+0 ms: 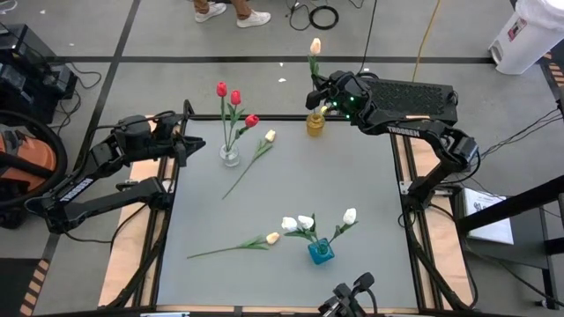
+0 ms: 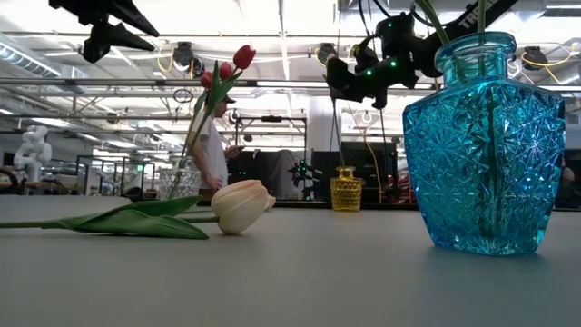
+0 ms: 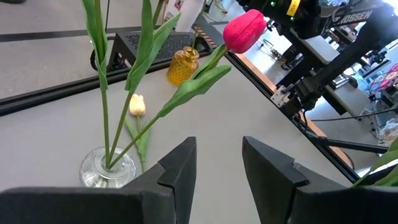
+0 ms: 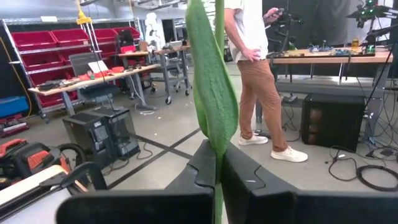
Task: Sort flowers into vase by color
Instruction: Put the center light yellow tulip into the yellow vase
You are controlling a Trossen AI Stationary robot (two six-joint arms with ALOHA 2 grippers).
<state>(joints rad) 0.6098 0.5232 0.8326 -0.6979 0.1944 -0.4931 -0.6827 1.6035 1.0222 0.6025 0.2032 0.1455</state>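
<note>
My right gripper (image 1: 322,104) is at the table's far edge, above a yellow vase (image 1: 315,123), and is shut on a cream tulip whose head (image 1: 315,46) rises above it. A clear vase (image 1: 229,157) holds three red tulips (image 1: 235,95). A blue vase (image 1: 321,252) near the front holds white tulips (image 1: 304,223). Two cream tulips lie flat on the table: one beside the clear vase (image 1: 256,151), one front left (image 1: 236,247). My left gripper (image 3: 217,167) stands open just left of the clear vase (image 3: 109,167), touching nothing. My right gripper pinches the cream tulip's stem, together with a long green leaf (image 4: 217,163), between its two fingers. The fingers lie level and cross the upright stem. The flower is lifted clear of the table, head up. Whether its lower end reaches into the yellow vase (image 2: 346,189), I cannot tell.
A person (image 4: 261,74) stands on the floor beyond the table's far edge. Bare table lies between the clear vase and the blue vase (image 2: 486,145). A black rail (image 3: 56,99) frames the table's far side.
</note>
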